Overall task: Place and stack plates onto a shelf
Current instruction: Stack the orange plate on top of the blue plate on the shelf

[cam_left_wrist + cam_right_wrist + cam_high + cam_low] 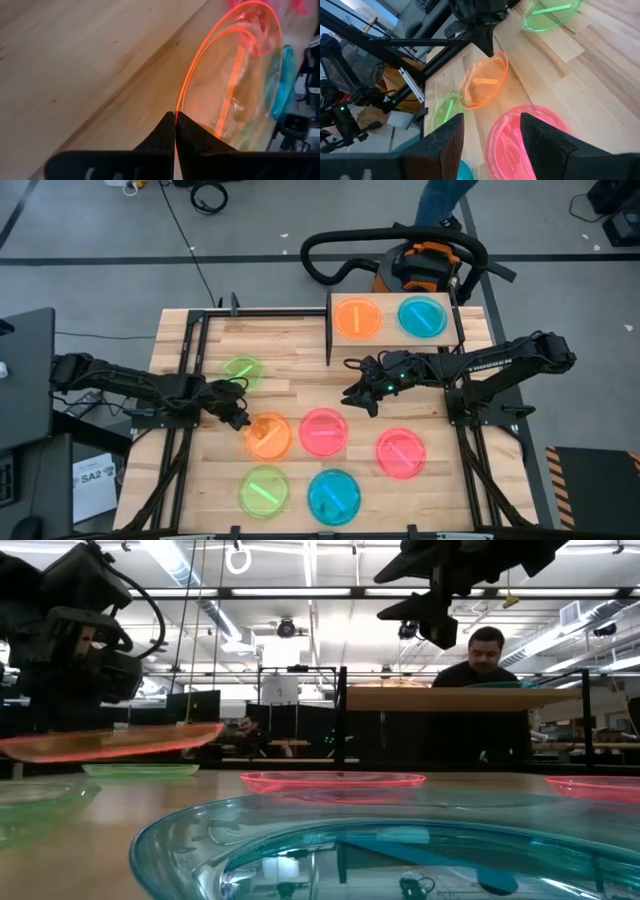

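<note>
Nearest the low camera lies a teal plate (380, 850) on the table (300, 360). Left gripper (240, 420): clamped on the rim of an orange plate (268, 436), raised off the tabletop. Right gripper (362, 400): fingers spread, empty, above a pink plate (323, 431). Shelf (395, 340): carries one orange plate and one teal plate side by side.

Left gripper (240, 420) jaws pinched closed; right gripper (360, 398) jaws apart.
</note>
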